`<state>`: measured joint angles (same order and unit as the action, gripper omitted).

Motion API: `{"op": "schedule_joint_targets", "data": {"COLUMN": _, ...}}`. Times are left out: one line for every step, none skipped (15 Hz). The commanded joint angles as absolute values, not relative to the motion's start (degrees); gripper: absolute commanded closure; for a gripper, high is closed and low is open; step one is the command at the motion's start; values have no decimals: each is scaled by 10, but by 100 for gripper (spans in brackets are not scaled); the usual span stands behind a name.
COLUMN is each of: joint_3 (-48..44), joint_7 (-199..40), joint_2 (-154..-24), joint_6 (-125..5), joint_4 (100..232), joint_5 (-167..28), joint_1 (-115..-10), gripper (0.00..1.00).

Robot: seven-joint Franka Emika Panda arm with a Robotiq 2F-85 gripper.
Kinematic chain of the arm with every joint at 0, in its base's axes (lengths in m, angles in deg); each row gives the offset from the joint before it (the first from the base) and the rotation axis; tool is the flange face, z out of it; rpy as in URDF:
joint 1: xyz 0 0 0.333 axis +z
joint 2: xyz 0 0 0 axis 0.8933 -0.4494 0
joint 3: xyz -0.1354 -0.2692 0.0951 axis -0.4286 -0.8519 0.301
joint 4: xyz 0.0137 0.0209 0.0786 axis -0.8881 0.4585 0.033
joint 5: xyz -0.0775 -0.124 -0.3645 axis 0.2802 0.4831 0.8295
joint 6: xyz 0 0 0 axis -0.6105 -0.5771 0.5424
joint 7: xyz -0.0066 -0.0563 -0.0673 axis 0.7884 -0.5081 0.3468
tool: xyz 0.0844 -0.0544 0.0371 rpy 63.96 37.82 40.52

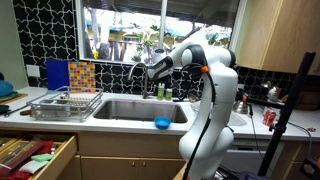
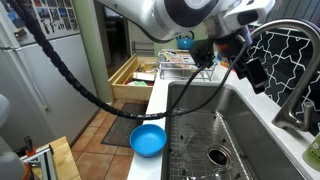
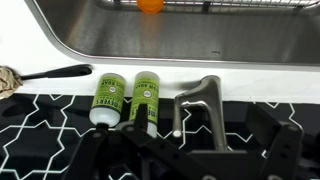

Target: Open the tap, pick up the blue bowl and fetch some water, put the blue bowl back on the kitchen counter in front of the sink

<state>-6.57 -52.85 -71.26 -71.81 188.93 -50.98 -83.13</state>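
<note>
The blue bowl (image 1: pixel 162 124) (image 2: pixel 149 139) sits upright on the pale kitchen counter (image 1: pixel 120 126), on the front strip before the steel sink (image 1: pixel 140 108) (image 2: pixel 235 125) (image 3: pixel 180 35). At the back of the basin rises the silver arched tap (image 1: pixel 141 76) (image 2: pixel 296 55). In the wrist view the tap (image 3: pixel 201 105) stands between the dark fingers, not touched. My gripper (image 1: pixel 153 68) (image 2: pixel 246 64) (image 3: pixel 203 142) hovers open at the tap, well above and behind the bowl, holding nothing.
Two green bottles (image 3: pixel 125 98) stand beside the tap, with a dark-handled brush (image 3: pixel 50 73) further along. A wire dish rack (image 1: pixel 65 103) fills the counter beside the sink. A drawer (image 1: pixel 35 155) (image 2: pixel 135 72) below is pulled out. A red can (image 1: pixel 268 118) stands past the arm.
</note>
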Motion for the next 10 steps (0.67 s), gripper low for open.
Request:
{"op": "schedule_joint_targets", "data": {"joint_3": -97, "joint_7": -477, "joint_2": -779, "joint_6": -717, "joint_4": 1828, "joint_5": -469, "joint_1": -817, "gripper": 0}}
{"op": "schedule_joint_targets", "data": {"joint_3": -104, "joint_7": -473, "joint_2": -791, "joint_6": -712, "joint_4": 1817, "joint_5": -466, "joint_1": -812, "gripper": 0}}
{"op": "schedule_joint_targets", "data": {"joint_3": -112, "joint_7": -465, "joint_2": -807, "joint_6": -712, "joint_4": 1803, "joint_5": -459, "joint_1": -807, "gripper": 0}}
{"op": "schedule_joint_targets", "data": {"joint_3": -118, "joint_7": -475, "joint_2": -819, "joint_6": -707, "joint_4": 1792, "joint_5": -468, "joint_1": -801, "gripper": 0}}
{"op": "schedule_joint_targets", "data": {"joint_3": -122, "joint_7": -488, "joint_2": -830, "joint_6": -701, "joint_4": 1782, "joint_5": -485, "joint_1": -796, "gripper": 0}}
{"op": "schedule_joint_targets", "data": {"joint_3": -129, "joint_7": -481, "joint_2": -842, "joint_6": -711, "joint_4": 1773, "joint_5": -480, "joint_1": -790, "gripper": 0}}
{"op": "schedule_joint_targets", "data": {"joint_3": -133, "joint_7": -495, "joint_2": -815, "joint_6": -717, "joint_4": 1802, "joint_5": -487, "joint_1": -787, "gripper": 0}}
{"op": "schedule_joint_targets", "data": {"joint_3": -137, "joint_7": -495, "joint_2": -826, "joint_6": -717, "joint_4": 1793, "joint_5": -488, "joint_1": -783, "gripper": 0}}
{"op": "schedule_joint_targets", "data": {"joint_3": -139, "joint_7": -495, "joint_2": -834, "joint_6": -717, "joint_4": 1785, "joint_5": -489, "joint_1": -780, "gripper": 0}}
{"op": "schedule_joint_targets", "data": {"joint_3": -140, "joint_7": -495, "joint_2": -838, "joint_6": -717, "joint_4": 1781, "joint_5": -489, "joint_1": -778, "gripper": 0}}
